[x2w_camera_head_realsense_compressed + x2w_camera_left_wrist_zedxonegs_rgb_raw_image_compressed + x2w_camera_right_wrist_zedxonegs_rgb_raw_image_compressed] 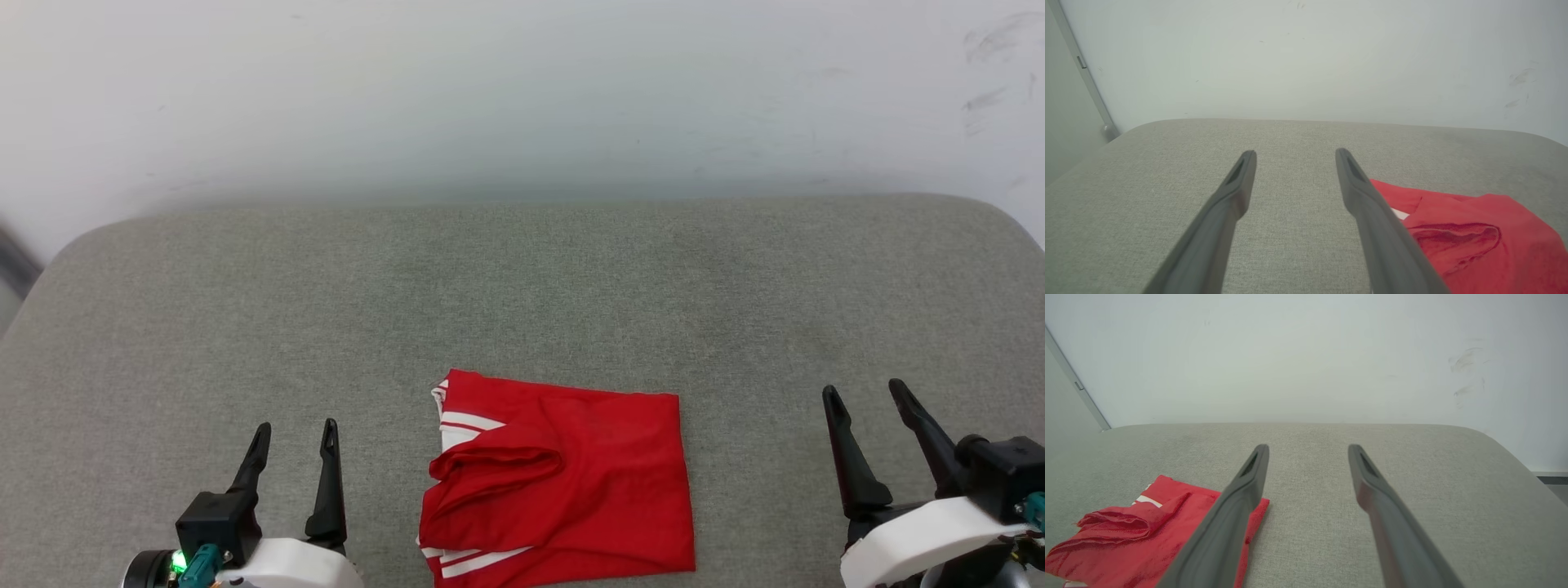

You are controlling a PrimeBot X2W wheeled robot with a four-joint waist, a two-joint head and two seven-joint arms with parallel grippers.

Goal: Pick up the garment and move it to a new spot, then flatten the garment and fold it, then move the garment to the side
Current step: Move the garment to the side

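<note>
- Left gripper (296, 425): at the lower left of the head view, its two dark fingers pointing away from the robot over the padded surface (522, 286). The jaws stand spread and released, with nothing between them. The white forearm housing behind them carries a small green light (178, 561).
- Right gripper (864, 387): at the lower right of the head view, fingers leaning slightly to the robot's left. Its jaws are likewise spread wide and hold nothing.
- The garment (571, 482): a red shirt folded into a rough rectangle, lying on the near part of the surface between the two grippers and touched by neither. White striped trim shows along its left edge, where a loose red fold bulges up. In the left wrist view it lies just beside that gripper's right finger (1372, 212); contact cannot be judged there.
- Surface: a grey-green woven fabric pad with rounded far corners, bare apart from the shirt.
- Room: a pale wall (522, 98) rises directly behind the pad, with dark scuff marks (988, 98) toward its right side. A grey vertical strip (1086, 77) runs down the wall at the left of the left wrist view.
</note>
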